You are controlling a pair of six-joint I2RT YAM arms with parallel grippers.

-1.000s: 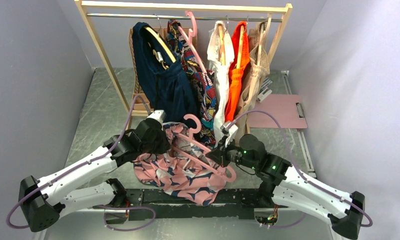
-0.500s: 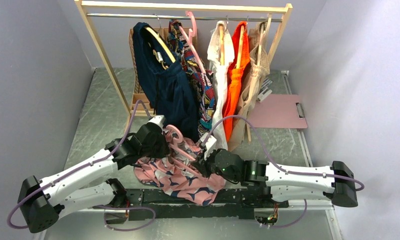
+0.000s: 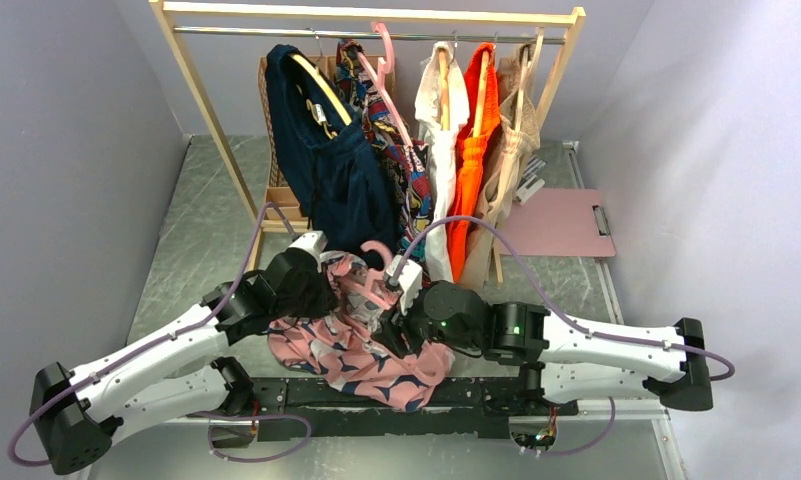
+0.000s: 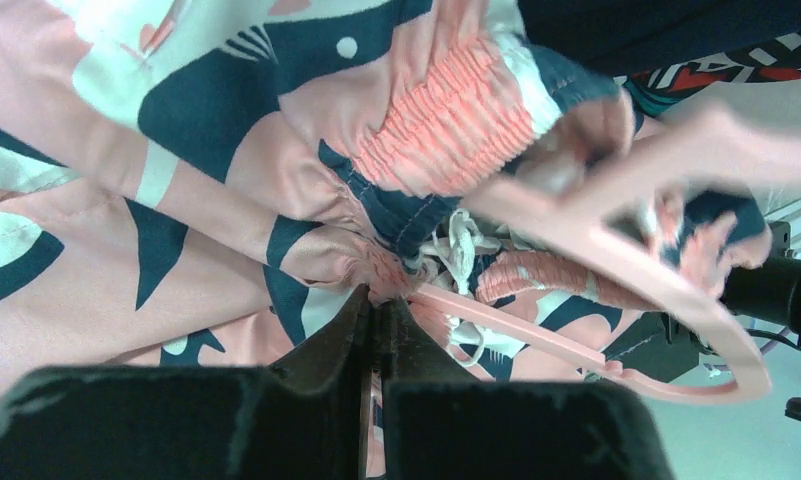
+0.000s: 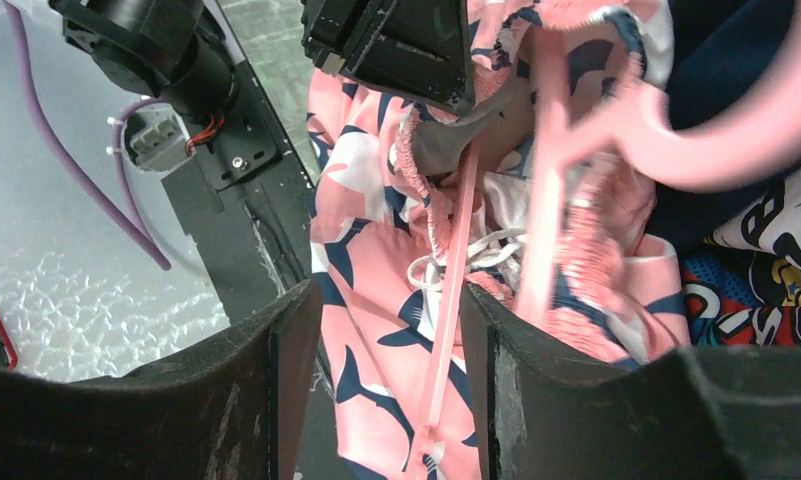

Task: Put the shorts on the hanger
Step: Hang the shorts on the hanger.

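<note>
Nearing shorts [image 3: 344, 352], right pincer [image 5: 391, 310], hanger [image 5: 544, 180] shifted

The top view looks down from behind both arms across the bench [image 3: 196, 225]. The wrist views peer close along the left claw [image 4: 376, 315] and right claw [image 5: 391, 305]. All three share the shorts [image 4: 206, 195] and hanger [image 4: 596, 248] just beyond the claw tips.

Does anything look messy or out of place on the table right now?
Yes. The shorts lie crumpled in a heap at the near edge of the table, waistband bunched, with the pink hanger askew and tangled in them. The left gripper pinches the waistband; the right gripper is open around a hanger bar.
</note>
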